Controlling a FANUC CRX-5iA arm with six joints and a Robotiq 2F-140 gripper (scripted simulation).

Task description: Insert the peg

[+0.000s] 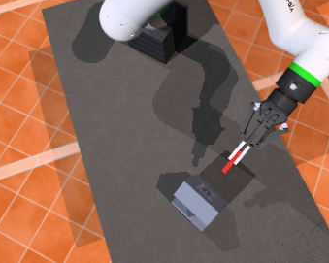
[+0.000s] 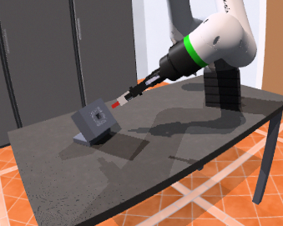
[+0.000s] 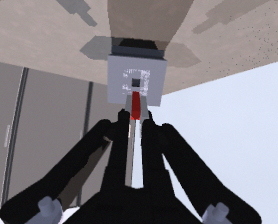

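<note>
matt grey panel (image 2: 98, 122), glossy white arm (image 2: 224, 38)

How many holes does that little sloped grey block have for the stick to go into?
1. A single dark square hole sits mid-face on the sloped panel, just ahead of the red peg held in the tool. Other sides are hidden.

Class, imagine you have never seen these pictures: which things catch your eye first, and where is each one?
The white arm's black gripper reaches over the dark table, shut on a red peg. Ahead of the tip, apart from it, sits the grey sloped panel with its small dark hole, lined up in the wrist view.
</note>
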